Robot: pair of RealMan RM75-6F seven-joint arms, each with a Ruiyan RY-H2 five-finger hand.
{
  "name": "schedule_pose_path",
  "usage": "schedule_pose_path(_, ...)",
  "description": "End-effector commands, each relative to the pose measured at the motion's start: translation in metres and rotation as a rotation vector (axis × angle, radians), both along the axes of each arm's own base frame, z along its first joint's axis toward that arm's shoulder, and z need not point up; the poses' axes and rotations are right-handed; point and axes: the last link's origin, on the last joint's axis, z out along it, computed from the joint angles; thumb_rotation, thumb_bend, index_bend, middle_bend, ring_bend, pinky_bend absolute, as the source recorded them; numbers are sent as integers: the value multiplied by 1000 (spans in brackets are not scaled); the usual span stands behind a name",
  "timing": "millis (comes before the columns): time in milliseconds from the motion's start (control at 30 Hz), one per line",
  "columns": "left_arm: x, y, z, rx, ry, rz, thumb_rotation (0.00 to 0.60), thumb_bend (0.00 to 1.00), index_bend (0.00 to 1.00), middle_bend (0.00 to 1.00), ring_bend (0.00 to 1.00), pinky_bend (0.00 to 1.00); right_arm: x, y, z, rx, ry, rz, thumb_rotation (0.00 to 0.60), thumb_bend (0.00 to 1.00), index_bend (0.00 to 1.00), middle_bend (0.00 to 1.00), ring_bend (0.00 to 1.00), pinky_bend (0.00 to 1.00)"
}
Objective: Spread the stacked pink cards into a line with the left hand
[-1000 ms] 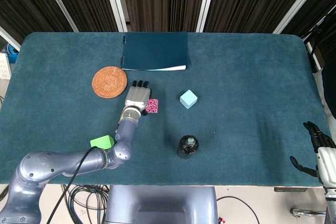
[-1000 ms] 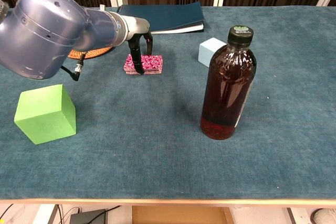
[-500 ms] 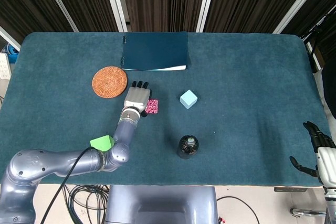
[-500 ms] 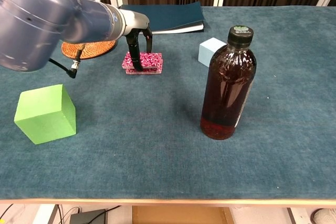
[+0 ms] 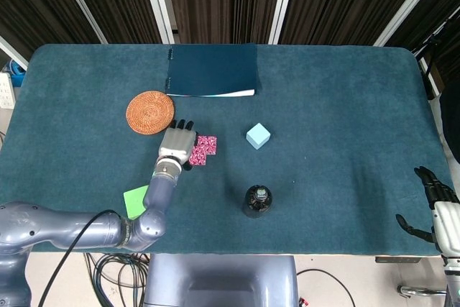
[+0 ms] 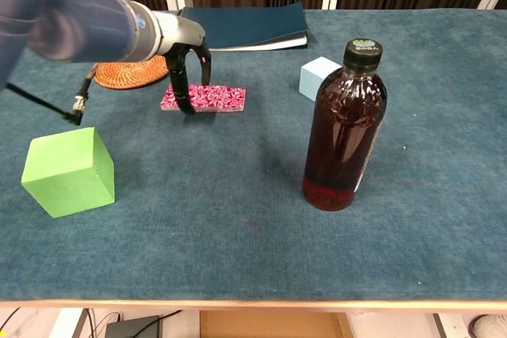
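Observation:
The pink patterned cards (image 5: 203,149) (image 6: 207,97) lie fanned out sideways on the teal cloth, no longer one neat stack. My left hand (image 5: 177,143) (image 6: 185,65) grips their left end between thumb and fingers, pointing down and spread. Its fingertips (image 6: 190,108) touch the cards' near and far edges. My right hand (image 5: 435,206) hangs off the table's right front corner, fingers apart and empty, seen only in the head view.
A green cube (image 6: 69,171) sits front left near my left forearm. A dark bottle (image 6: 344,126) stands front centre, a light blue cube (image 5: 258,135) right of the cards. A woven coaster (image 5: 150,111) and a dark notebook (image 5: 212,70) lie behind.
My left hand slid leftward while gripping the cards, dragging the upper ones with it. The stack has spread into a longer, staggered strip. The right hand stayed still.

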Motion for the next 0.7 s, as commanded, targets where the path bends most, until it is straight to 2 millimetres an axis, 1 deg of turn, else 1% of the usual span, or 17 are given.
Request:
schedule_pose_path(33, -7, -10, 10, 12, 20, -1, 600, 282, 537, 151, 41, 0, 0, 0, 0, 0, -2, 0, 600, 234, 66, 50, 131, 185)
schedule_pose_path(167, -8, -16, 10, 9, 25, -7, 600, 284, 538, 152, 41, 0, 0, 0, 0, -2, -3, -1, 600, 233, 67, 50, 131, 185)
schedule_pose_path(300, -9, -29, 6, -3, 24, -10, 600, 284, 539, 153, 41, 0, 0, 0, 0, -1, -5, -1, 600, 234, 66, 50, 131, 185)
schedule_pose_path(600, -8, -37, -5, -18, 22, -23, 600, 284, 539, 152, 41, 0, 0, 0, 1, -1, -7, -2, 600, 233, 66, 50, 131, 185)
schedule_pose_path(700, -7, -41, -14, -31, 16, -21, 600, 284, 539, 152, 41, 0, -1, 0, 2, -4, -10, -3, 600, 234, 66, 50, 131, 185)
